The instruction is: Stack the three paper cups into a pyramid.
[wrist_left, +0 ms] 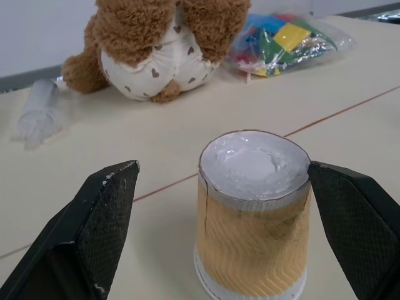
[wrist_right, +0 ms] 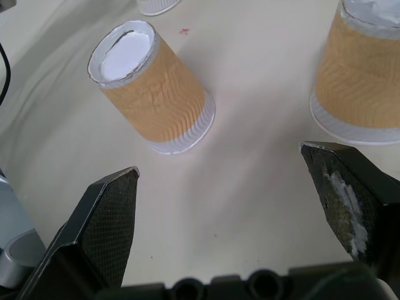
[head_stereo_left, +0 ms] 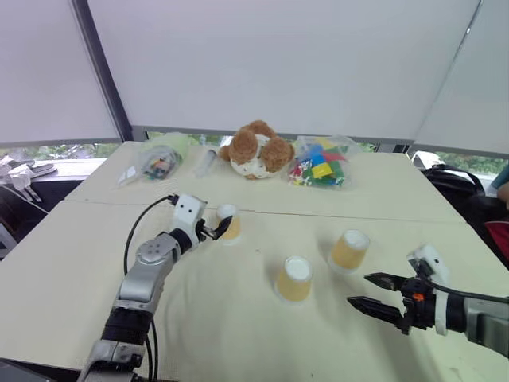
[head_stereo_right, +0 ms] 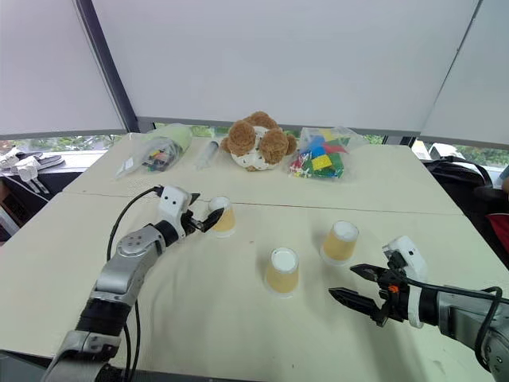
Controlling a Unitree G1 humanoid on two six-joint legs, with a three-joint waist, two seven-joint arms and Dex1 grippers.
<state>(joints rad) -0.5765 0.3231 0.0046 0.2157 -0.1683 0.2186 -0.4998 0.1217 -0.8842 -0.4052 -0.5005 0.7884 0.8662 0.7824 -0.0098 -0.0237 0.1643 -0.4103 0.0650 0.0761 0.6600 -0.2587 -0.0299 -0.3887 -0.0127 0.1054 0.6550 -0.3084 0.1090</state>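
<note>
Just left of the table's centre, the left gripper [head_stereo_left: 216,230] stands spread around one upside-down cup [head_stereo_left: 229,222], unclamped. Two cups [head_stereo_left: 293,278] [head_stereo_left: 350,249] sit near the spread, empty right gripper [head_stereo_left: 367,291]. Closing off-centre could tip or crush the light cup.

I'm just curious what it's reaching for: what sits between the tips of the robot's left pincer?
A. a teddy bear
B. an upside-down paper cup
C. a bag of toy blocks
B: the left pincer stands open around an upside-down paper cup, not yet squeezing it.
</note>
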